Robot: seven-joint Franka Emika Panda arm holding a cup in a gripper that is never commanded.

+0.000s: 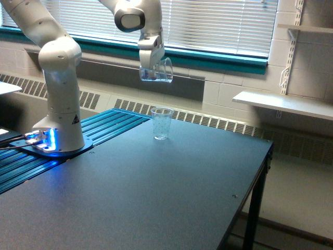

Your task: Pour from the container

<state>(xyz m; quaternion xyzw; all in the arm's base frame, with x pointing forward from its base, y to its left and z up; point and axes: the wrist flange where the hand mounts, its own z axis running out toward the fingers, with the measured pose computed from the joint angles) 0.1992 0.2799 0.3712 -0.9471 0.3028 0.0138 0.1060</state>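
Dark table (156, 198), 1 speckled cup (162, 123) standing upright.
Above it, my gripper (150, 70) pinches the tipped container (156, 73).

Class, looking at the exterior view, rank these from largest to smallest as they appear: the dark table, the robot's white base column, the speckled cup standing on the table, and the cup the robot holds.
1. Dark table
2. White base column
3. Speckled cup and held cup: they look alike in size, so no ranking.

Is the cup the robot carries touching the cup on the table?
No, the held cup hangs in the air, well above the speckled cup standing on the table.
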